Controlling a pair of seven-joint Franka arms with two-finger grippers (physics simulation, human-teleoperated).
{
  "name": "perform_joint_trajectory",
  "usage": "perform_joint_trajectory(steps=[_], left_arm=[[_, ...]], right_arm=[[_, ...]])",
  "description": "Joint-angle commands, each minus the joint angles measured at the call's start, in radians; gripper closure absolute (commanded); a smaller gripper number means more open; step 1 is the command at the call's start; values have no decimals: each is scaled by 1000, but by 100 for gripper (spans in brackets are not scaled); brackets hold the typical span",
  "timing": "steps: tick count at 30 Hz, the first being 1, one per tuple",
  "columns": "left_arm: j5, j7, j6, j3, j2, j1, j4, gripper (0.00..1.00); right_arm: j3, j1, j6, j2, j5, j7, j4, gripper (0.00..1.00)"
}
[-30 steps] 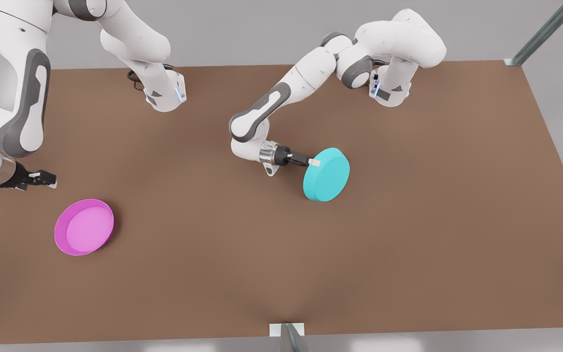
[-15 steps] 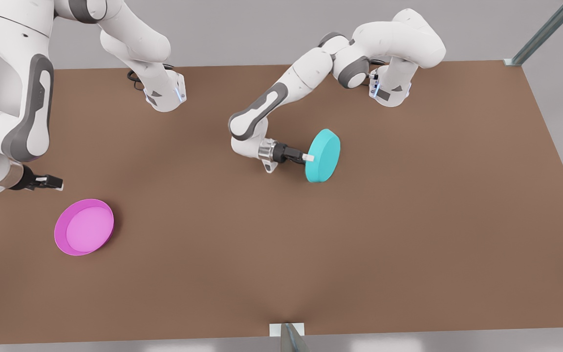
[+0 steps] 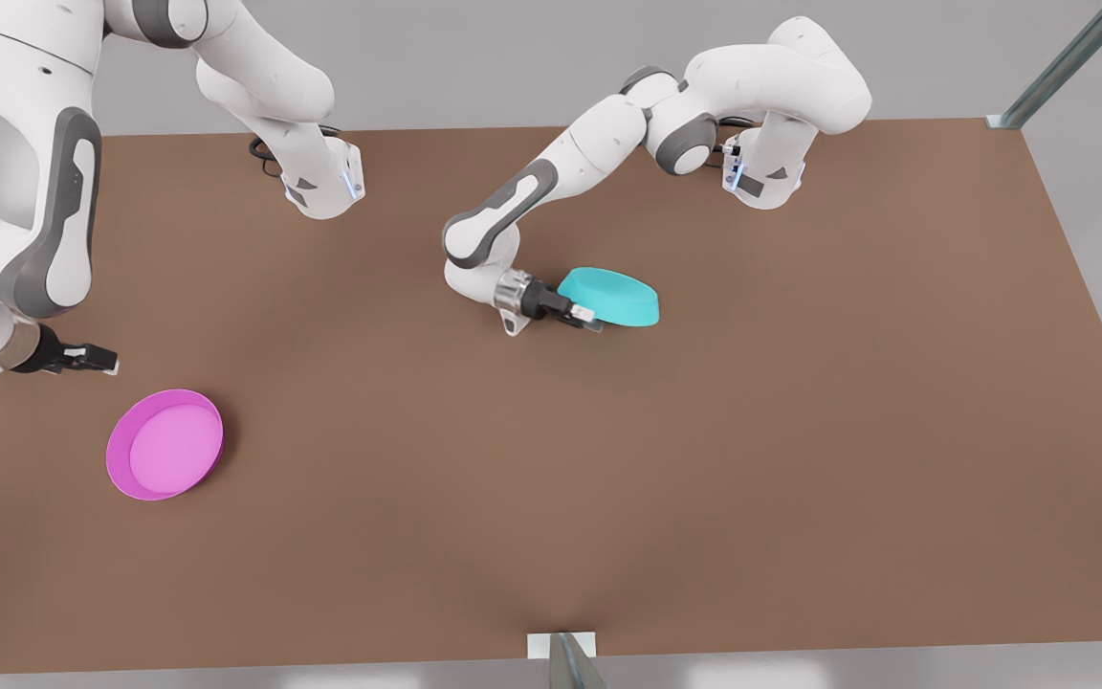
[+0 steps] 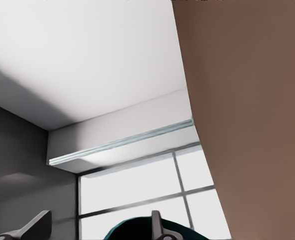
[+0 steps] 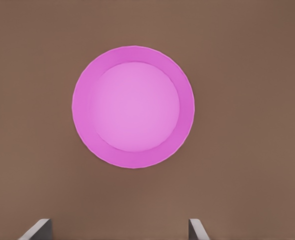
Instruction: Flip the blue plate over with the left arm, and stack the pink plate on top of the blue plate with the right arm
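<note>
Left end effector [image 3: 586,319] is open beside the blue plate [image 3: 613,296], which is base-up, tilted, mid-counter [image 3: 800,431]. Right end effector [image 3: 103,361], fingers spread, hovers above the pink plate [image 3: 165,444], which lies rim-up at the front view's left.

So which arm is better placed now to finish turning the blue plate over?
The left arm. Its end effector is open beside the blue plate, which is tilted. The right end effector hangs open near the pink plate, far away.
</note>
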Motion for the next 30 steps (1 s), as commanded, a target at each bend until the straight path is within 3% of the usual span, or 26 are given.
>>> perform_joint_trajectory(steps=[1, 6, 8, 9, 10, 11, 13, 15, 16, 18, 19, 20, 21, 23, 25, 26, 27, 28, 30], left_arm=[[13, 0, 4, 0, 0, 0, 0, 0], [49, -57, 173, -5, -5, 5, 28, 0], [24, -173, 265, -55, -3, 11, 60, 0], [-13, -215, 299, -61, -3, 11, 87, 0], [-62, -254, 326, -61, -5, 11, 109, 0], [-101, -302, 345, -64, -12, 11, 110, 0], [-279, -406, 357, -64, -48, 9, 146, 0], [-436, -449, 365, -63, -132, 21, 155, 0], [-592, -503, 354, -63, -253, 51, 153, 0], [-953, -506, 158, -58, -701, 263, 150, 0], [-1074, -492, 124, -58, -865, 506, 144, 0], [-1188, -350, 184, -57, -862, 840, 141, 0], [-1197, -114, 274, -52, -798, 985, 120, 0], [-1188, 317, 334, -41, -692, 1078, 57, 0], [-1180, 474, 308, -41, -713, 1121, 44, 0], [-1180, 474, 293, -41, -781, 1123, 2, 0], [-1182, 476, 342, -41, -943, 1123, -210, 0], [-1180, 474, 447, -43, -1049, 1121, -363, 0], [-1183, 477, 523, -44, -1063, 1123, -459, 0]], right_arm=[[0, -2, 0, 0, 0, 0, -1, 0], [0, -2, 26, -3, -3, -2, 2, 0], [0, -66, 51, 179, 87, -112, 123, 0], [-2, -129, -40, 339, 238, -279, 310, 0], [13, -208, -125, 466, 245, -363, 489, 0], [84, -290, -153, 519, 247, -422, 551, 0], [89, -330, -114, 595, 385, -428, 551, 0], [89, -336, -112, 624, 391, -364, 540, 0], [90, -339, -112, 634, 388, -281, 533, 0], [90, -342, -112, 644, 390, -276, 511, 0], [90, -341, -98, 646, 388, -278, 508, 0], [90, -336, -37, 644, 384, -288, 488, 0], [90, -330, -26, 647, 379, -288, 485, 0], [90, -328, 17, 647, 356, -290, 462, 0], [90, -316, 31, 647, 356, -279, 448, 0], [90, -304, 31, 647, 354, -276, 448, 14], [90, -302, 31, 646, 354, -278, 448, 35], [90, -290, 31, 646, 338, -276, 448, 43], [90, -286, 31, 647, 325, -276, 448, 42]])
